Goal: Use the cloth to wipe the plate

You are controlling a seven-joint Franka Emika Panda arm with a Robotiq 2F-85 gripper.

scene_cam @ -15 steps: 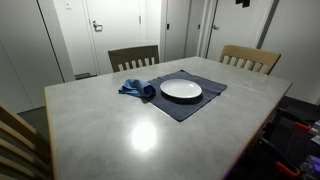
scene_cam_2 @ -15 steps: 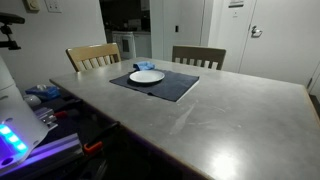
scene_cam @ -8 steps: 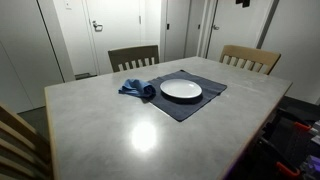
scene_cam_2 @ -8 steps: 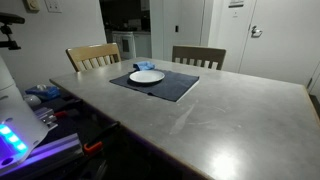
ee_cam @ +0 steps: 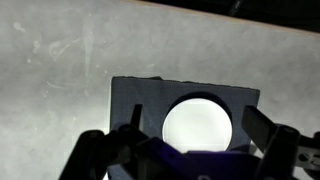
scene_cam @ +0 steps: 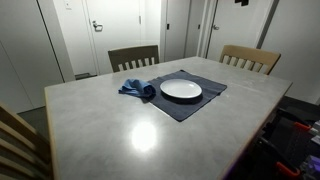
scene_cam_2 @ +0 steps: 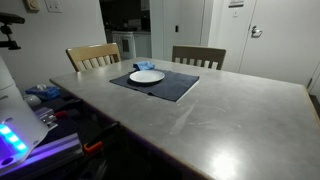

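Note:
A white round plate [scene_cam: 181,89] sits on a dark placemat [scene_cam: 200,104] on the grey table; it shows in both exterior views [scene_cam_2: 147,76]. A crumpled blue cloth [scene_cam: 137,89] lies beside the plate on the mat's edge, near its rim [scene_cam_2: 146,67]. In the wrist view the plate [ee_cam: 200,125] lies below, between my gripper's [ee_cam: 197,122] two dark fingers, which are spread wide and hold nothing. A blue shape at the bottom edge, partly behind the fingers, seems to be the cloth [ee_cam: 190,166]. The arm shows at the left of one exterior view.
Two wooden chairs [scene_cam: 133,57] [scene_cam: 250,58] stand at the table's far side, another at the near corner [scene_cam: 18,140]. Doors and walls are behind. Equipment with lights sits beside the table [scene_cam_2: 20,135]. The grey tabletop [scene_cam: 130,135] spreads wide around the mat.

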